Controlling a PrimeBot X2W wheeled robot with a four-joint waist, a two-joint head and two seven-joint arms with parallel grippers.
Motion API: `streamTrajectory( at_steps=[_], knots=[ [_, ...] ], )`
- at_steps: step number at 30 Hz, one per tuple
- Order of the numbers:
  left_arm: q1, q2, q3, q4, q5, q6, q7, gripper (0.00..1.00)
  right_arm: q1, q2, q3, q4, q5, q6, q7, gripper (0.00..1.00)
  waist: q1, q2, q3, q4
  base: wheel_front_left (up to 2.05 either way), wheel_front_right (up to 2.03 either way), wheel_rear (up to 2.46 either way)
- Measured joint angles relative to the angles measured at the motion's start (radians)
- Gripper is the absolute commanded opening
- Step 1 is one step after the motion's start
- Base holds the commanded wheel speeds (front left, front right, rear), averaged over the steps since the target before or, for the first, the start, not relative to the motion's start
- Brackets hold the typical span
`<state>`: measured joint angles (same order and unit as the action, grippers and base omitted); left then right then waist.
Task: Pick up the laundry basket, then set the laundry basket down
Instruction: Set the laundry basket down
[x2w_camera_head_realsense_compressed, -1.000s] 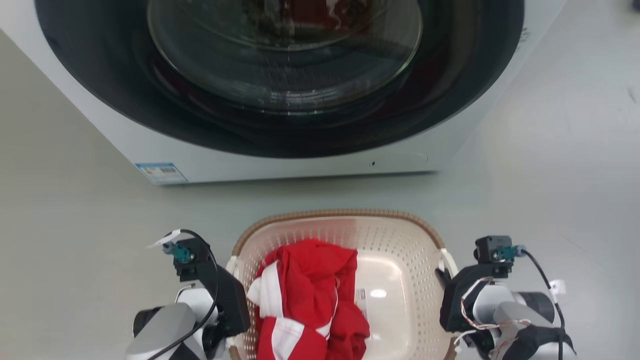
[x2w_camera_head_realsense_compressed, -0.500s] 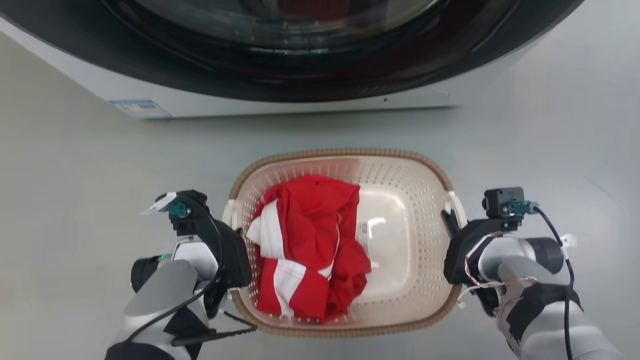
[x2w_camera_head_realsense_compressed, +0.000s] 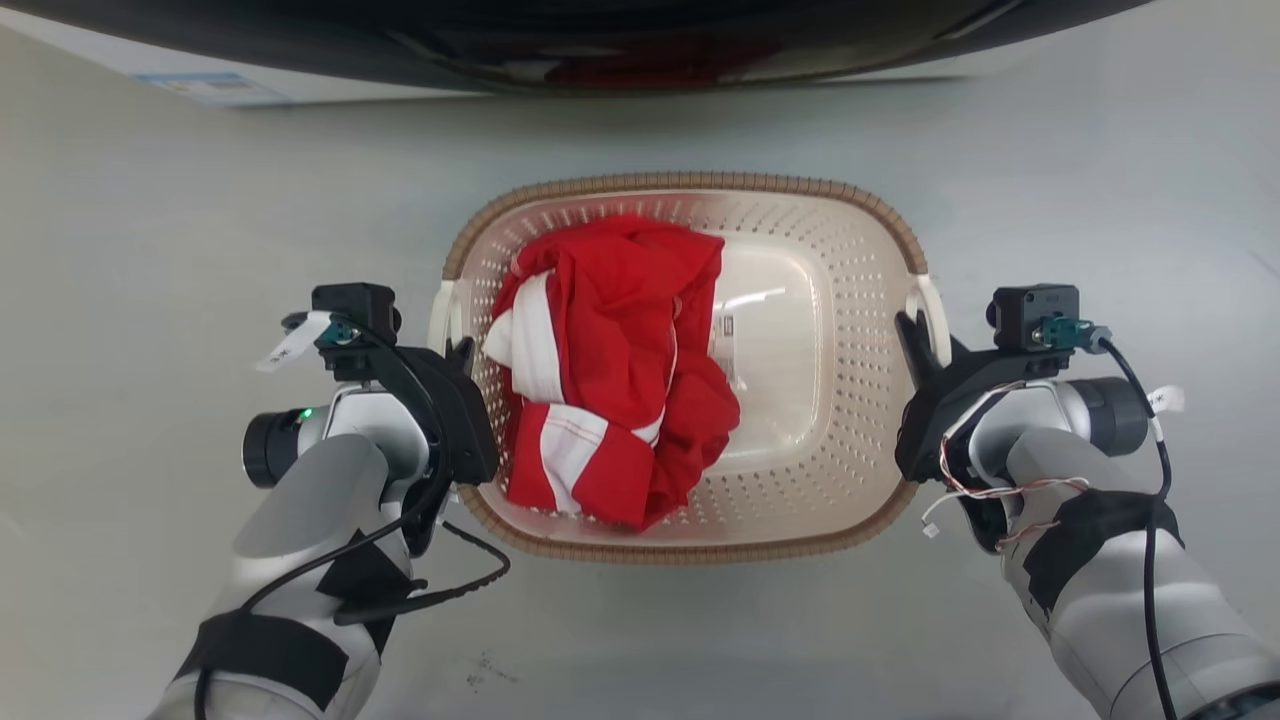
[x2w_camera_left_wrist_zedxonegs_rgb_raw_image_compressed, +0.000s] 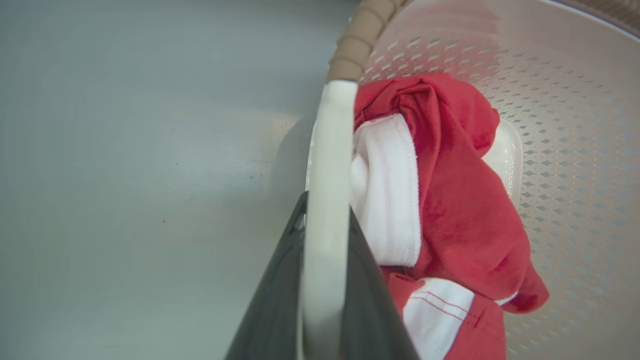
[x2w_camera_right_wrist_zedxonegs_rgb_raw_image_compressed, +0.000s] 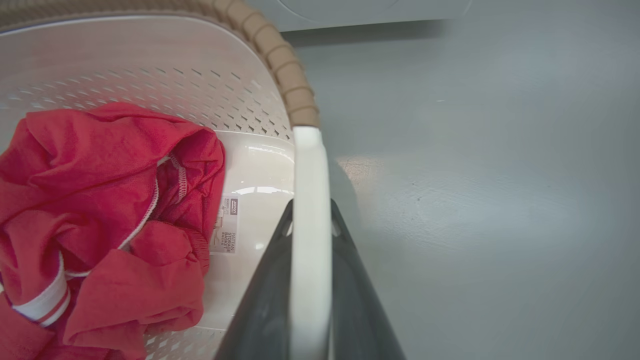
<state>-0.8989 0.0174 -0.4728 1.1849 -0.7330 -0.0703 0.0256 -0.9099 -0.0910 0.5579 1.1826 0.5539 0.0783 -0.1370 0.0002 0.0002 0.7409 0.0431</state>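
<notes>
The laundry basket (x2w_camera_head_realsense_compressed: 690, 183) was seen over the grey floor (x2w_camera_head_realsense_compressed: 150, 220), between the two arms and a little apart from the washer (x2w_camera_head_realsense_compressed: 600, 45), whose dark door was cut by the top edge of the head view. It could not be told whether the basket rested on the floor or was lifted from it.

The left gripper (x2w_camera_head_realsense_compressed: 458, 352) was closed on the white left handle (x2w_camera_left_wrist_zedxonegs_rgb_raw_image_compressed: 330, 150). In the left wrist view one dark finger was placed on each side of this handle, and both were pressed against it. In the same way, the white right handle (x2w_camera_right_wrist_zedxonegs_rgb_raw_image_compressed: 310, 165) was pinched by the right gripper (x2w_camera_head_realsense_compressed: 908, 325), with one finger inside the rim and one outside.

Inside the basket, a crumpled red and white garment (x2w_camera_head_realsense_compressed: 610, 370) was piled toward the left side. The right part of the basket bottom was left bare, and a small printed label (x2w_camera_right_wrist_zedxonegs_rgb_raw_image_compressed: 227, 225) was stuck there, just beside the garment.
</notes>
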Motion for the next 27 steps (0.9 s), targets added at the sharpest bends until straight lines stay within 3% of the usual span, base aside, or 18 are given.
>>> streamTrajectory(
  at_steps=[14,27],
  knots=[
    [-0.045,-0.005,0.005,0.011,0.001,0.0,-0.068,0.0,-0.056,-0.008,0.008,0.017,-0.011,0.0,-0.046,0.0,-0.0001,0.0,0.102,0.006,0.0,0.0,0.0],
    [-0.049,-0.011,0.0,0.039,0.001,-0.002,-0.089,0.0,-0.064,-0.007,0.011,0.04,-0.017,0.001,-0.063,0.0,-0.0004,-0.0004,0.124,0.01,0.0,0.0,0.0]
  ],
)
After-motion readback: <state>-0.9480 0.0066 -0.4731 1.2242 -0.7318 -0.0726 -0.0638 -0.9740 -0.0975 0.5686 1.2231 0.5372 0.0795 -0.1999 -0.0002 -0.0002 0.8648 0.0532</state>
